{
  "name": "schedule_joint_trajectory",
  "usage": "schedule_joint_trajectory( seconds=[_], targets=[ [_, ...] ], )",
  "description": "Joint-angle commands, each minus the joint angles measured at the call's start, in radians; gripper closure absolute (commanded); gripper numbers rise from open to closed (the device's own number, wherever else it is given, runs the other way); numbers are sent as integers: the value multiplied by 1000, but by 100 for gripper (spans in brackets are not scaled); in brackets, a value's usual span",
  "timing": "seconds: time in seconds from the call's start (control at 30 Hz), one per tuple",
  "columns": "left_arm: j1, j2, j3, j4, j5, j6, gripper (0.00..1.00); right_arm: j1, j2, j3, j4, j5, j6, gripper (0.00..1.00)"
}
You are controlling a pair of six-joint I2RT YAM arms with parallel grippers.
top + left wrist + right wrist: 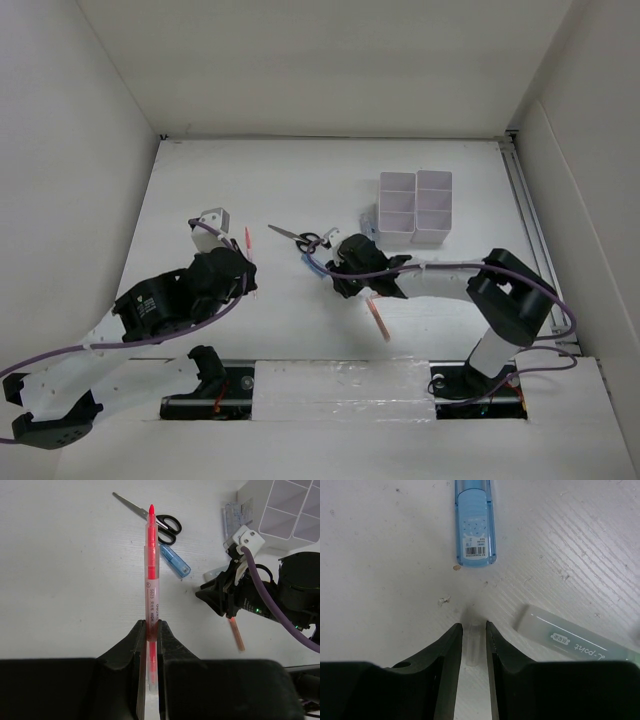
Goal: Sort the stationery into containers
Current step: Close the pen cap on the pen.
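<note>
My left gripper (151, 623) (246, 264) is shut on a thin red highlighter (151, 575) (248, 238), which juts out ahead of the fingers above the table. My right gripper (472, 625) (338, 287) is down at the table, its jaws close around a small clear tube (473, 642). Just ahead of it lies the short blue tube (475, 525) (175, 562). The black-handled scissors (300, 239) (162, 522) lie beyond that. An orange marker (379, 320) (237, 636) runs out from under the right gripper. The white containers (415, 206) stand at the back right.
A translucent grey pen (577, 641) lies to the right of the right fingers. The right arm's base (480, 370) and its purple cable (560, 320) sit at the near right. White walls close the table in at the left, back and right.
</note>
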State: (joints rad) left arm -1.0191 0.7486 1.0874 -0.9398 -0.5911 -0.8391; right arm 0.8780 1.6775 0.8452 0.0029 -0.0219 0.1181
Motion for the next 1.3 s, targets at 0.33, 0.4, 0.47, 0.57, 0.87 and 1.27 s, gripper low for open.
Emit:
schedule_joint_trajectory(
  seconds=[0.33, 0.4, 0.47, 0.57, 0.87, 1.27],
  targets=[
    [1, -5, 14, 21, 4, 21, 100, 70, 7, -38, -123, 175, 61, 68],
    [1, -5, 14, 21, 4, 21, 100, 70, 7, -51, -123, 188, 71, 68],
    [1, -5, 14, 21, 4, 21, 100, 70, 7, -60, -123, 188, 71, 68],
    [1, -5, 14, 21, 4, 21, 100, 79, 16, -69, -123, 198, 80, 68],
    [1, -5, 14, 21, 4, 31, 100, 90, 59, -80, -123, 227, 91, 70],
    [1, -5, 14, 12, 4, 31, 100, 108, 79, -98, -113, 227, 120, 100]
  ],
)
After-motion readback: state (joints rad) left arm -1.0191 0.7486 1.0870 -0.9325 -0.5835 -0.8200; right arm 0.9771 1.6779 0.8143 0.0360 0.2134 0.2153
